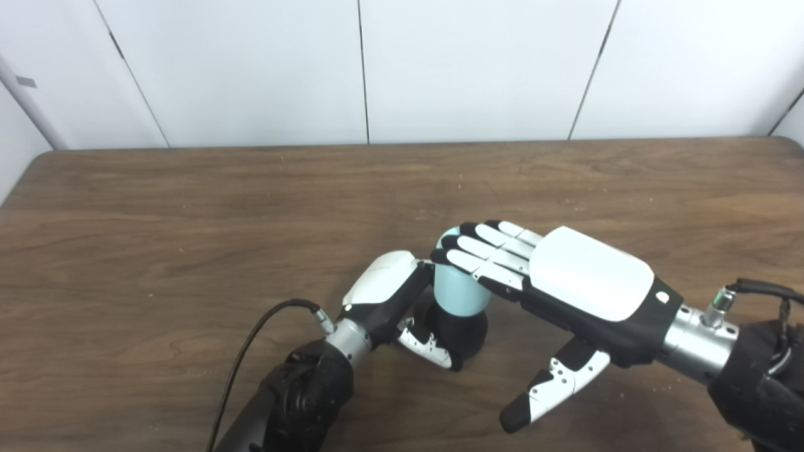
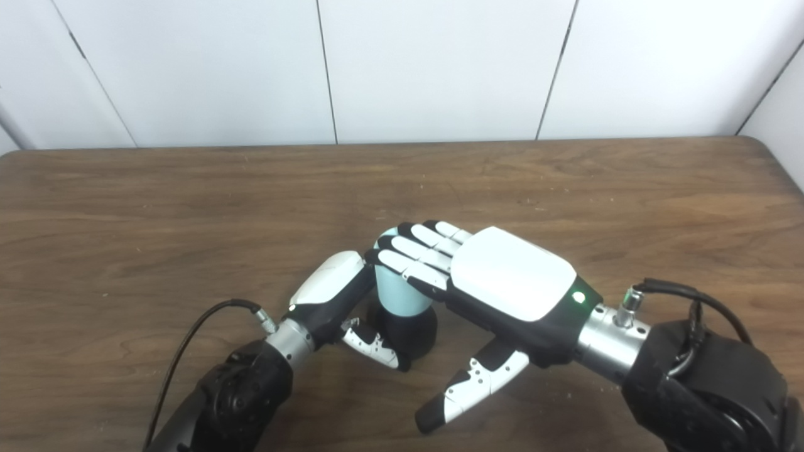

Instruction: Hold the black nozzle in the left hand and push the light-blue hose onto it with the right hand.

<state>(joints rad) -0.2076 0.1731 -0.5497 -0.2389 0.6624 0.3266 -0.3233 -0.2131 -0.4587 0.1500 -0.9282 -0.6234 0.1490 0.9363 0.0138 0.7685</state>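
Brown wood-grain table (image 1: 188, 207), white panelled wall (image 1: 477, 69) behind it with dark vertical seams. Left hand (image 1: 386, 295) sits low near the table's middle front, white back plate up, wrapped around the black nozzle (image 1: 461, 329): thumb curled across the nozzle's near side, the other fingers hidden behind it, so a grasp on the nozzle. Nozzle stands upright on the table, a dark rounded base. Light-blue hose (image 1: 458, 285) stands as a short upright cylinder seated directly on top of the nozzle, the two touching; how far it sits over the nozzle cannot be told. Right hand (image 2: 496, 282) comes in from the right, palm down, fingers (image 2: 411, 254) stretched flat and together, their dark tips lying on the hose's top end and covering most of it. Its thumb (image 2: 468, 386) hangs down toward the table, well clear of hose and nozzle, nothing gripped: a spread, flat hand resting on the hose rather than clasping it. Green light glows at the right wrist (image 2: 578, 297) in the right eye view. Black cable (image 1: 251, 351) arcs from a connector at the left wrist down beside the forearm. Small pale specks scattered on the tabletop.
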